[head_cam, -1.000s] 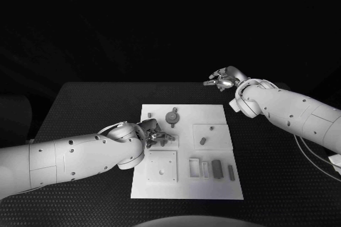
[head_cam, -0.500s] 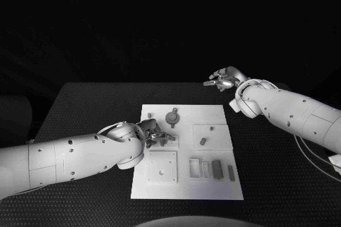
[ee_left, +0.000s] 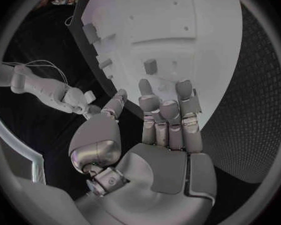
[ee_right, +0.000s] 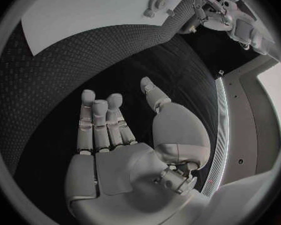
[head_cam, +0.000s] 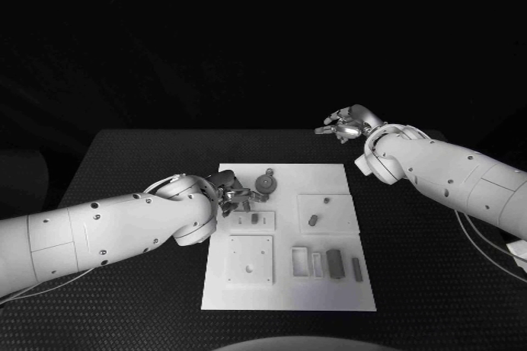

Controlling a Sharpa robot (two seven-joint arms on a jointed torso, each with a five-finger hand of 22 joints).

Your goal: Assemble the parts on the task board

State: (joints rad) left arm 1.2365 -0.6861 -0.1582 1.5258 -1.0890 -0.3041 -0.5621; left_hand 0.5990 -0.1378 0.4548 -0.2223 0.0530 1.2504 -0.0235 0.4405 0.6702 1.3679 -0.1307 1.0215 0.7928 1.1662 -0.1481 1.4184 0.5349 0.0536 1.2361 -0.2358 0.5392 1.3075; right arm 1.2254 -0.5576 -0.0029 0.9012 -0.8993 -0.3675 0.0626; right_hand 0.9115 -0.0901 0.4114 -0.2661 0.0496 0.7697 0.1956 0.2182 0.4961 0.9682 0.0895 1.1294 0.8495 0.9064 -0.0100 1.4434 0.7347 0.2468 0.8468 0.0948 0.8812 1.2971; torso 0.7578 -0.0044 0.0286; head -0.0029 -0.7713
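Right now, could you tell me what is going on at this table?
The robot is assembling small parts on the white task board. Its left hand is over the board's left side, near the round part, fingers apart and holding nothing in the wrist view. Its right hand hangs open over the black table beyond the board's far right corner, away from the parts.

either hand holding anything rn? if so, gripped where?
Nothing is held. The left hand hangs over the task board with its fingers apart and empty. The right hand is open over the black table, off the board.
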